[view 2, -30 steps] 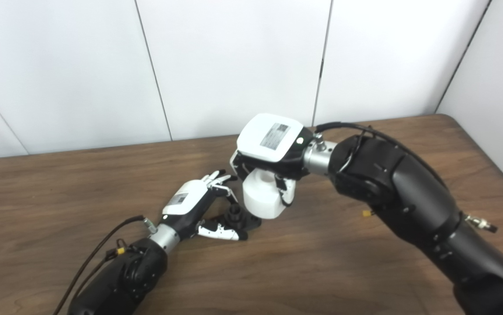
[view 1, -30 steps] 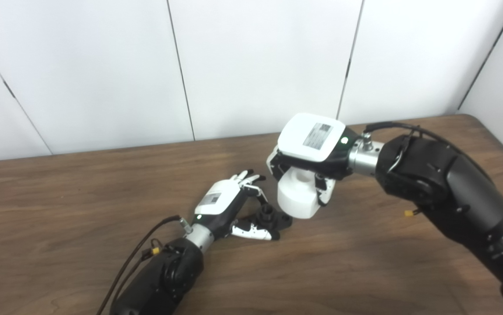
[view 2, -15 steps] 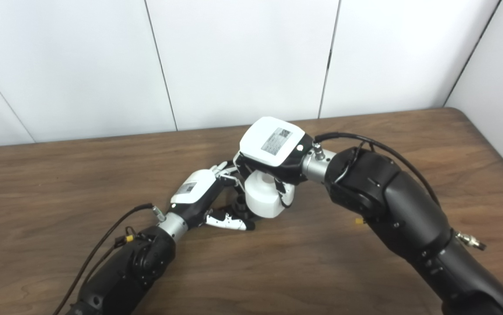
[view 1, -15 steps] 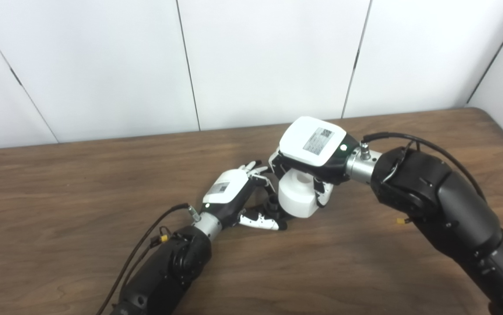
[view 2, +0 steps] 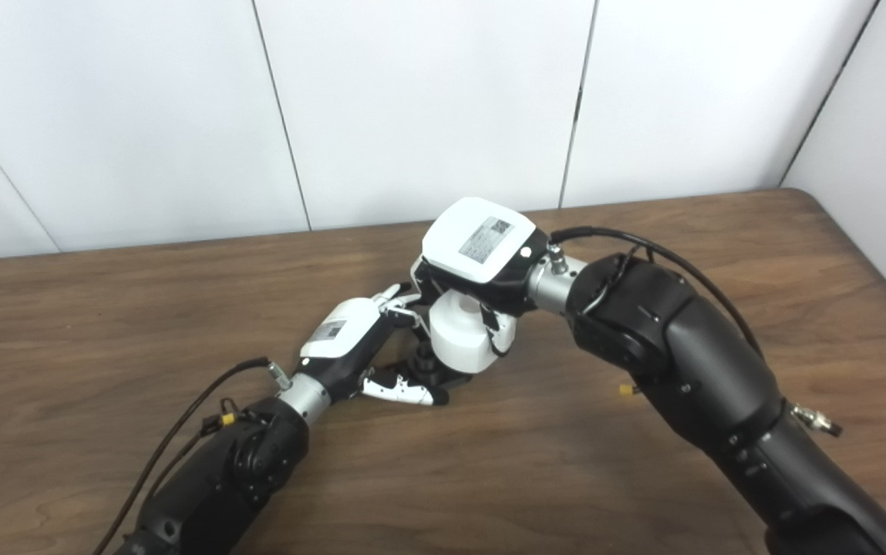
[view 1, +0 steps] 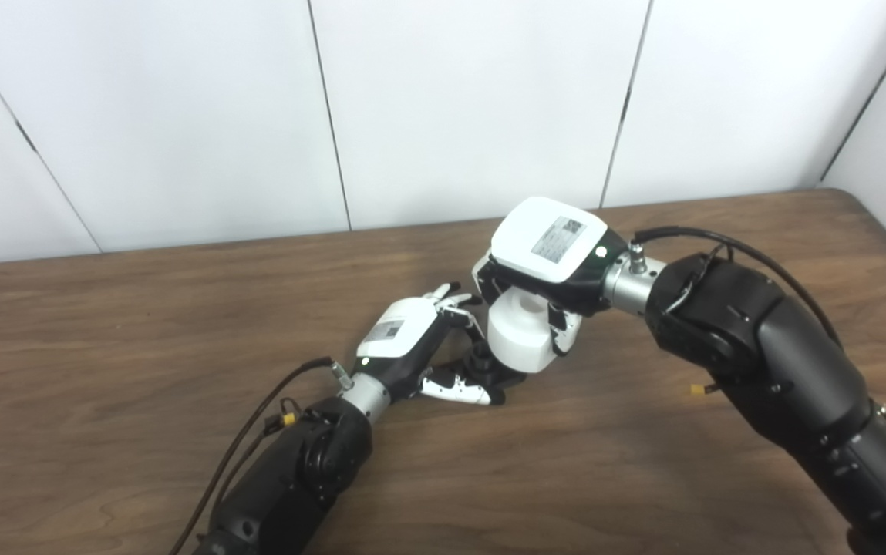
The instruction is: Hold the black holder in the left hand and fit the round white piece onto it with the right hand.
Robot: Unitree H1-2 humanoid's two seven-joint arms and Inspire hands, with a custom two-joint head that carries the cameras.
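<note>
So the left hand [view 1: 404, 339] is down on the wooden worktop [view 1: 103, 324], fingers [view 1: 454, 297] curled around the black holder [view 1: 481, 366], thumb lying flat along the near side of it. The holder sits on the worktop with its little upright post poking up, mostly hidden between the hand and the white part.

The right hand [view 1: 547, 258] comes in from the right, palm down, fingers wrapped around the round white piece [view 1: 520, 339], gripping it from above. That piece is a chunky white cylinder with a hole in the top. It's right over the holder's far side, lower edge touching or nearly touching the post. Can't tell from either eye view whether it's actually seated on it or just pressed beside it.

Both forearms angle in toward the middle of the worktop, cables [view 2: 196, 408] running along each. White wall panels [view 1: 473, 108] behind.
</note>
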